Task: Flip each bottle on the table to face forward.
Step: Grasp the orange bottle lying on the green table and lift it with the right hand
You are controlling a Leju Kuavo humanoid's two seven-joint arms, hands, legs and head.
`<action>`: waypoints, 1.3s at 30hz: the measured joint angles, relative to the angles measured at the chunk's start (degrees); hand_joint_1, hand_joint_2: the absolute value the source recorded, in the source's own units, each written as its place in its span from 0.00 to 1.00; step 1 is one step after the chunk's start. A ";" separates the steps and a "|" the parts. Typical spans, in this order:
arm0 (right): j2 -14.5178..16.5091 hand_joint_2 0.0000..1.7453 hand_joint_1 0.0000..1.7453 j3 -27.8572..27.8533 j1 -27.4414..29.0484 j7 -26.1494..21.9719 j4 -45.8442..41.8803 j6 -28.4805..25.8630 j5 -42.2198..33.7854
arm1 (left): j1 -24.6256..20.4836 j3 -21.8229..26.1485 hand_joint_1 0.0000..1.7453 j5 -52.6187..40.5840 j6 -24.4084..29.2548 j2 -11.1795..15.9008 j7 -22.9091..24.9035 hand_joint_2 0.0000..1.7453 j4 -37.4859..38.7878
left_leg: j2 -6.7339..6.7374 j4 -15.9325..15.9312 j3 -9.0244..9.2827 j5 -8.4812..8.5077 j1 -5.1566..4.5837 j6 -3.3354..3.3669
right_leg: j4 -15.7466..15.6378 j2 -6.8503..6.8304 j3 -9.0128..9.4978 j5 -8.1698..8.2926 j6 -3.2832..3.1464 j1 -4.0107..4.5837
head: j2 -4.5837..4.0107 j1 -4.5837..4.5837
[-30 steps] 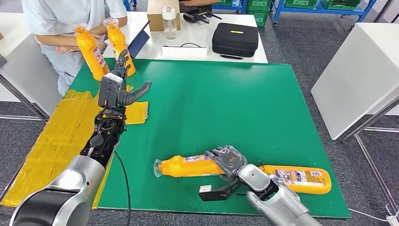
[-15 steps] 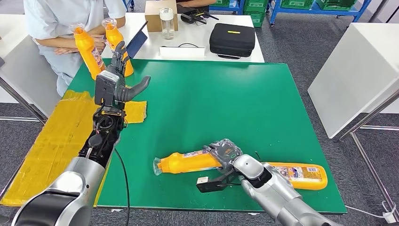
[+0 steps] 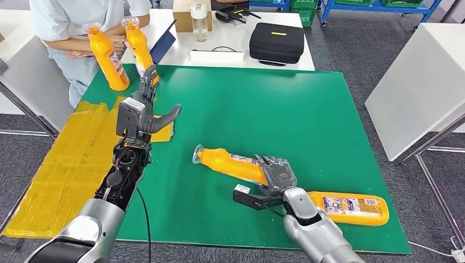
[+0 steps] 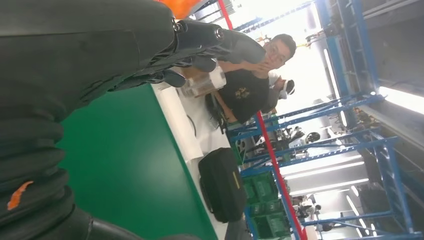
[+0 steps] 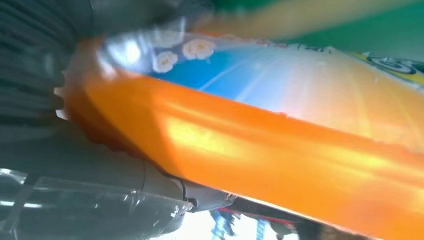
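An orange plastic bottle (image 3: pixel 230 164) with a clear cap and a colourful label is being lifted, tilted, off the green table (image 3: pixel 285 109), its cap end towards the far left, gripped around its body by the right hand (image 3: pixel 277 174), whose fingers wrap over it. A second orange bottle (image 3: pixel 348 207) lies flat just beside it. Two more orange bottles (image 3: pixel 123 52) stand upright at the far left corner. The left hand (image 3: pixel 143 109) hovers with fingers spread, holding nothing.
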 joint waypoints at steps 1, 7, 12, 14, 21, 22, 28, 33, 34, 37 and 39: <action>0.35 1.00 1.00 -1.86 0.33 -0.88 -0.35 -0.61 -1.41 | 0.28 -0.28 0.00 -0.03 0.01 -0.01 0.18 1.00 -0.28 | -0.04 0.00 -0.15 0.00 0.00 0.00 | 0.00 -0.03 -0.14 0.00 0.00 -0.01 | 0.00 0.00; 1.73 1.00 1.00 -10.29 0.99 -3.53 -1.64 -1.47 -5.37 | 1.13 -1.42 0.00 0.03 0.06 -0.09 0.50 1.00 -1.39 | -0.12 0.01 -0.82 0.07 -0.03 0.02 | 0.01 -0.10 -0.77 0.02 0.03 -0.04 | 0.00 0.00; 2.37 1.00 1.00 -12.70 1.29 -4.34 -1.92 -1.83 -6.09 | 1.24 -1.76 0.00 0.08 0.09 -0.11 0.60 1.00 -1.75 | -0.13 0.01 -1.04 0.06 -0.02 0.02 | 0.01 -0.14 -0.98 0.00 0.03 -0.03 | 0.00 0.00; 2.79 1.00 1.00 -13.91 1.33 -5.53 -1.98 -3.20 -8.09 | 1.34 -1.79 0.00 0.23 0.25 -0.11 0.88 1.00 -1.91 | -0.13 0.01 -1.15 0.06 -0.02 0.02 | 0.02 -0.14 -1.08 0.00 0.03 -0.03 | 0.00 0.00; 5.28 1.00 1.00 -20.54 1.53 -14.30 -3.23 -9.50 -19.58 | 1.76 -2.20 0.00 4.50 -3.88 -0.17 2.91 1.00 -2.28 | -0.15 0.01 -1.27 0.06 -0.02 0.02 | 0.02 -0.18 -1.21 -0.01 0.03 -0.04 | 0.00 0.01; 5.91 1.00 1.00 -21.98 1.66 -17.32 -3.71 -10.36 -22.97 | 1.80 -2.52 0.00 6.46 -6.38 -0.18 3.69 1.00 -2.23 | -0.15 0.01 -1.30 0.06 -0.02 0.02 | 0.02 -0.18 -1.24 0.00 0.03 -0.04 | 0.00 0.01; 9.37 1.00 1.00 -28.82 1.86 -31.72 -6.37 -11.18 -38.75 | 2.59 -7.64 0.00 11.81 -13.84 -0.78 7.77 1.00 -3.45 | -0.19 0.01 -1.39 0.05 -0.03 0.02 | 0.02 -0.24 -1.31 0.00 0.04 -0.04 | 0.00 0.00; 10.48 1.00 1.00 -30.59 1.95 -32.97 -7.21 -10.88 -40.27 | 2.69 -10.05 0.00 12.43 -14.25 -0.96 8.68 1.00 -4.58 | -0.20 0.01 -1.43 0.05 -0.02 0.02 | 0.02 -0.25 -1.36 0.00 0.03 -0.04 | 0.00 0.00; 10.63 1.00 1.00 -30.77 1.94 -33.61 -7.29 -10.83 -41.12 | 2.72 -10.52 0.00 12.60 -14.54 -0.96 8.90 1.00 -4.83 | -0.20 0.01 -1.44 0.05 -0.02 0.02 | 0.02 -0.25 -1.37 0.00 0.03 -0.03 | 0.00 0.00; 11.13 1.00 1.00 -31.04 1.84 -36.17 -7.37 -10.55 -44.35 | 2.78 -12.69 0.00 13.04 -15.41 -1.06 10.28 1.00 -6.18 | -0.20 0.01 -1.45 0.06 -0.02 0.02 | 0.02 -0.25 -1.37 0.00 0.03 -0.03 | 0.00 0.00; 11.63 1.00 1.00 -31.06 1.65 -37.41 -7.37 -10.19 -45.71 | 2.77 -14.36 0.00 13.32 -15.55 -1.26 11.53 1.00 -7.27 | -0.19 0.01 -1.46 0.06 -0.02 0.01 | 0.03 -0.25 -1.37 0.00 0.04 -0.03 | 0.00 0.01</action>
